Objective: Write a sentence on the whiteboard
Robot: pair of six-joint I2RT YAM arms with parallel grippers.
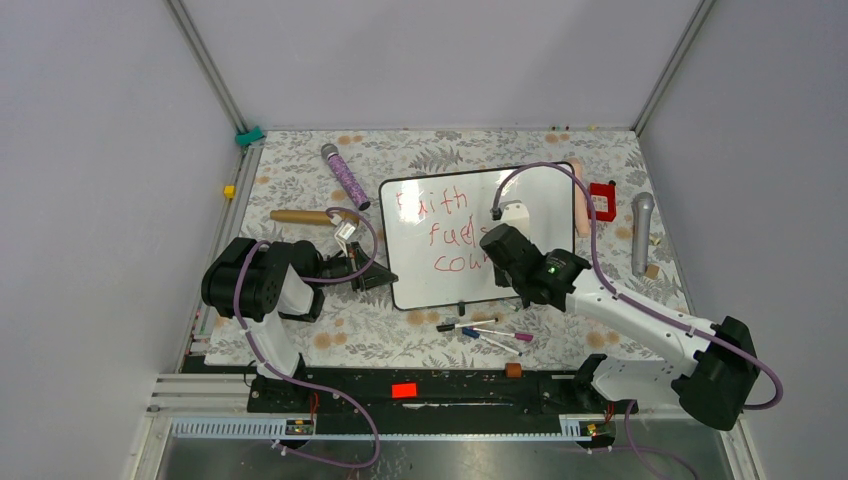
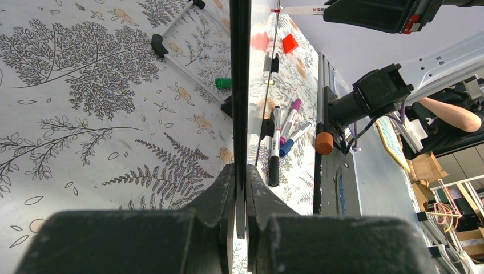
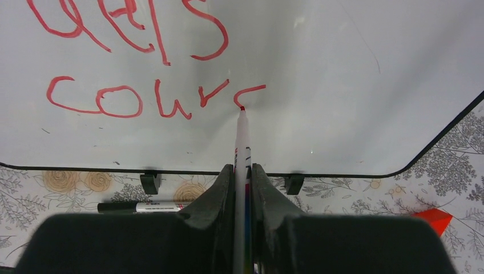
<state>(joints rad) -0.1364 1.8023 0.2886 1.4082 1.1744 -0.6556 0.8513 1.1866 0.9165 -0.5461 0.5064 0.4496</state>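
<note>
The whiteboard (image 1: 545, 210) is lying in the middle of the table (image 1: 300, 160), which is carrying a cloth with a leaf and flower print. The two small black feet of the board are sitting on its near edge. The left gripper (image 2: 240, 174) is standing at the left edge of the board, close to the near-left corner. Its two fingers are pressed together on the thin black frame, so it is pinching the board by its edge. The right gripper (image 3: 242, 171) is hanging over the near-right part of the board, and its fingers are clamping a white marker (image 3: 242, 134) between them. The red tip of this marker is touching the white surface at the end of a short curved stroke. The sentence (image 1: 445, 235) is running in red handwriting over three staggered lines, each one beginning more to the right. "Faith" is at the far left, "fuels" is under it, and the third line is showing "cour" and then the curved stroke at the tip. Several loose markers (image 1: 488, 330) are lying on the cloth just beside the near edge of the board. A purple microphone (image 1: 345, 177) and a wooden stick (image 1: 300, 216) are lying to the far left of the board. A small red object (image 1: 602, 201) and a grey microphone (image 1: 641, 232) are lying to its right.
</note>
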